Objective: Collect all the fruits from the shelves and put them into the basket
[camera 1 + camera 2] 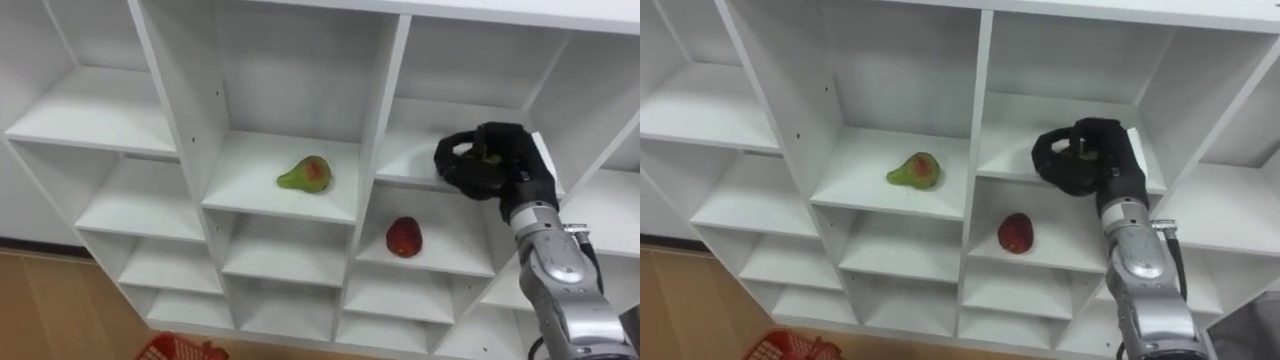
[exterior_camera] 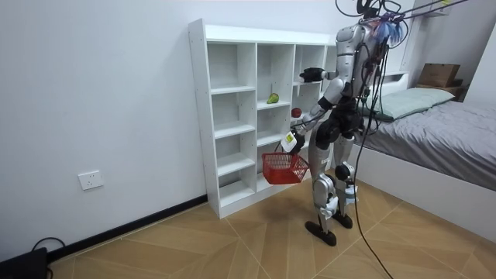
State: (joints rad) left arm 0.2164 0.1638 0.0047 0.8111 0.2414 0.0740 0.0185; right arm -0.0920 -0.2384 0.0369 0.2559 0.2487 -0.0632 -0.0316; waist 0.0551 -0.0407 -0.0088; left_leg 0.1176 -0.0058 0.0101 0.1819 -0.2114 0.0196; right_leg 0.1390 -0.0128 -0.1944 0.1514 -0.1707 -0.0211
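i'm gripping a small fruit with my right hand curled round it, in the closet compartment beside the pear, above the red apple, reckoning it's light, firm, slippery, best cupped round its middle.

The white board shelf unit looks smooth and matt, like laminated wood panel, with a faint sheen on the shelf tops. The green pear with a red blush has smooth, slightly glossy skin. The red apple, at four o'clock from it, looks smooth too. At one o'clock from the apple, the black right hand has a matt, rubbery-looking cover, and its fingers curl round a small dull olive fruit. The red mesh basket has some shine (plastic or coated wire, too small to tell). In the room view the herringbone wood floor is smooth and satin. The grey bed cover is soft matt cloth, and the brown box is plain cardboard.
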